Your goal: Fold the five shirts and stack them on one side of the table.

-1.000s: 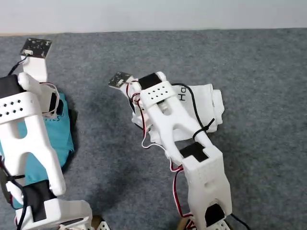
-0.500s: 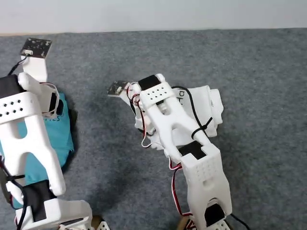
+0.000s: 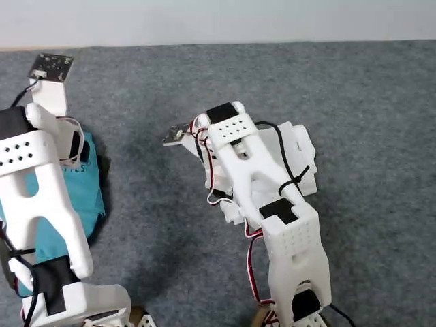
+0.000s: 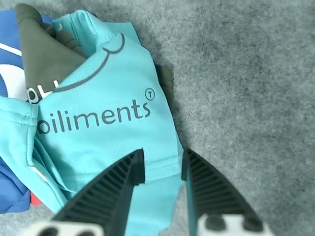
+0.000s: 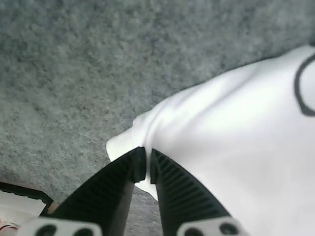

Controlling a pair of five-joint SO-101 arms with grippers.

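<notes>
**White shirt gripped at its edge, plenty of grey floor around it**

And there it was: the right gripper (image 5: 147,158) had its jaws pressed together, clamped on the folded edge of the white shirt (image 5: 236,142). In the high view that shirt (image 3: 301,151) lay bunched just toward 3 o'clock of the table's middle, half under the right arm (image 3: 248,160). Its loose corner jutted onto the grey table cover (image 3: 375,95) just past the fingertips.

Room to move? Lots of it. Bare cover ran from 12 o'clock round to 4 o'clock, out to the table's far edge against the pale wall (image 3: 218,20) at 12; a free lane of cover also ran between the two arms.

Over at 9 o'clock the left arm (image 3: 34,184) hung above the stack. The left gripper (image 4: 163,167) had its jaws apart, well above the teal shirt (image 4: 98,108) with nothing between them. That teal shirt (image 3: 87,194) topped the pile, a dark shirt (image 4: 42,54) and a blue shirt (image 4: 9,34) peeking out beneath; the pile's edge sat close beside open cover.

Against a second before: the right wrist had shifted a little toward 5 o'clock, dragging the white shirt's edge with it; the shirt had bunched tighter and its dark lettering had slipped under the arm; the left arm and the stack had not budged.
</notes>
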